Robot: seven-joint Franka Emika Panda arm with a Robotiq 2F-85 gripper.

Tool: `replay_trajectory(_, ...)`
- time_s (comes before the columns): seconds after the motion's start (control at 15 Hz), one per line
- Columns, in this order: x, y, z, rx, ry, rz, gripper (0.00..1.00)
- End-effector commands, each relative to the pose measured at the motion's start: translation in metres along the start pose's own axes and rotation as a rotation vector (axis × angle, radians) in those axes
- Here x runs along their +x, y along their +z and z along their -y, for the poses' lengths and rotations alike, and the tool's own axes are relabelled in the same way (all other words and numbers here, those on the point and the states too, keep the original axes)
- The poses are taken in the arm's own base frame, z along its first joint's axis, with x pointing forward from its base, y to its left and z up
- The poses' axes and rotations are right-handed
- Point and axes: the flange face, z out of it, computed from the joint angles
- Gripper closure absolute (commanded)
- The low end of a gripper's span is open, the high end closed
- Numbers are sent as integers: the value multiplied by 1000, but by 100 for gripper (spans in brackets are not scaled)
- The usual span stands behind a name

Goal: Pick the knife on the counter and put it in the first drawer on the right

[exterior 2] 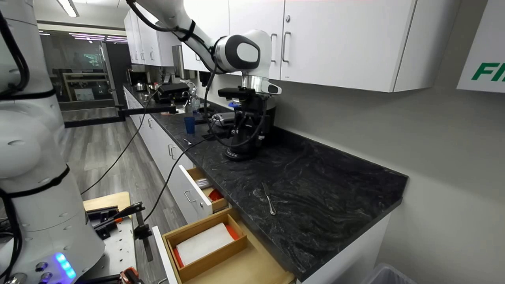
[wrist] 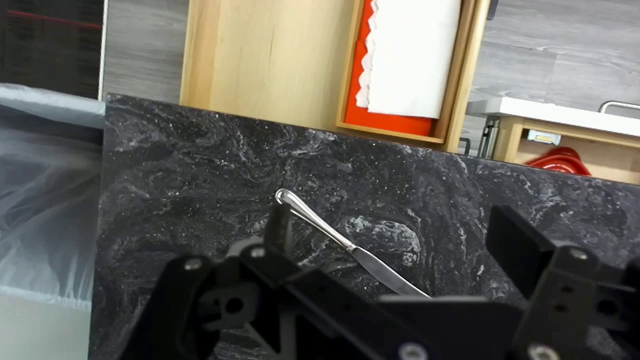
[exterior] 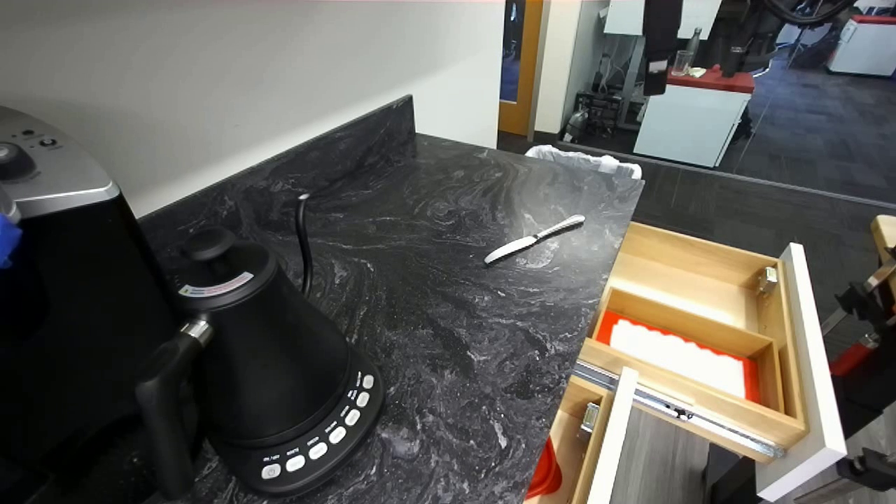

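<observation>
"White cupboards [exterior 2: 343, 43] fill the top of the frame in an exterior view. What is below them?"

"One big black surface [exterior 2: 323, 185] with grey swirls. At the top of the wrist view, a wooden drawer [wrist: 270, 65] is pulled out, with a red part [wrist: 387, 122] in it."

"And the hand [wrist: 390, 232]?"

"Its two fingers [wrist: 515, 245] are wide apart and hold nothing."

"So where is the knife [wrist: 352, 247]?"

"Flat on the surface, near the middle of the wrist view. I think picking it up comes next."

"How do you do that well?"

"I'd turn the hand so one finger goes on each long side of the handle [wrist: 317, 221]. Then I'd go straight down, very low, since the knife looks thin, and squeeze near its middle so it shouldn't tip."

"Which way does it point?"

"It lies on a slant. In the wrist view its long line runs from upper left, where the round end of the handle points, to lower right, where the blade [wrist: 385, 272] points."
</observation>
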Motion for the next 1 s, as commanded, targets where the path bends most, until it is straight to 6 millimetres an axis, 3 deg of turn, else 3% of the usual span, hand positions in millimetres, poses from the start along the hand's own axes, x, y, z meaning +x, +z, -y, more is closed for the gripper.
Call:
replay_trajectory(0.0,9,32,-10,-45,-90,-27,0)
replay_trajectory(0.13,15,50,-13,-62,-114,-26,0)
replay_trajectory(0.4,33,68,-14,-151,-152,-59,0)
replay_trajectory(0.8,58,68,4,-305,-318,-135,0)
replay_trajectory(0.93,67,69,14,-279,-346,-155,0)
